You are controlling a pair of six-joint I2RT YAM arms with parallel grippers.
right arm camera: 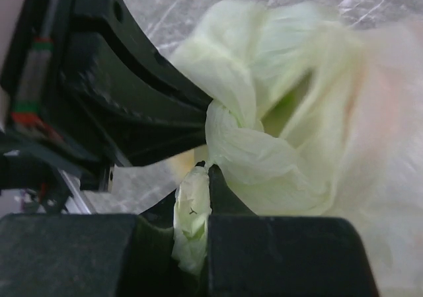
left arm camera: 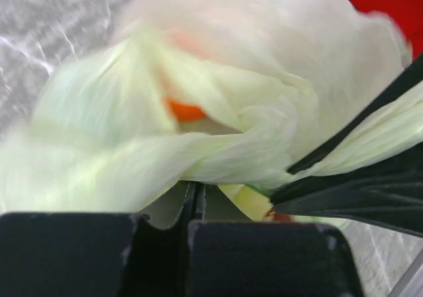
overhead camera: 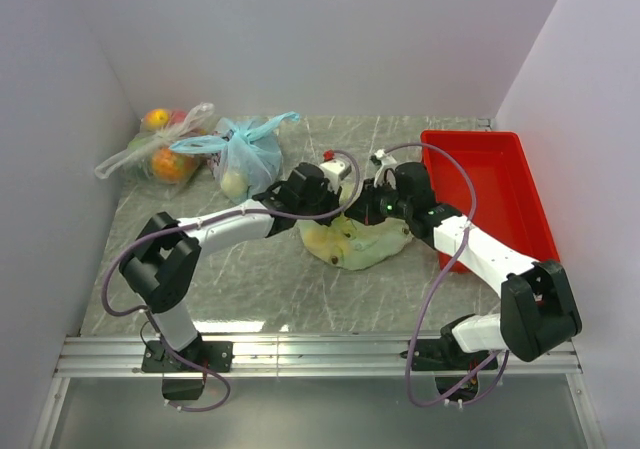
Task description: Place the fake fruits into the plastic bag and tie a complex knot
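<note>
The pale green plastic bag [overhead camera: 360, 247] lies in the middle of the table with its handles twisted into a knot [right arm camera: 248, 148]. The fake fruits are inside it. An orange one [left arm camera: 185, 110] and a yellow one [left arm camera: 252, 201] show through the film, and a green one shows through a gap in it. My left gripper [overhead camera: 338, 207] is at the bag's top from the left, shut with its tips pinching a twisted strand [left arm camera: 196, 192]. My right gripper [overhead camera: 372, 209] is shut on the other handle strand [right arm camera: 198, 201] beside the knot. Its black fingers [left arm camera: 344, 191] show in the left wrist view.
A red tray [overhead camera: 520, 184] stands to the right of the bag, under the right arm. A light blue tied bag [overhead camera: 245, 159] and a clear bag of orange and red fruits [overhead camera: 160, 149] sit at the back left. Walls close the table on three sides.
</note>
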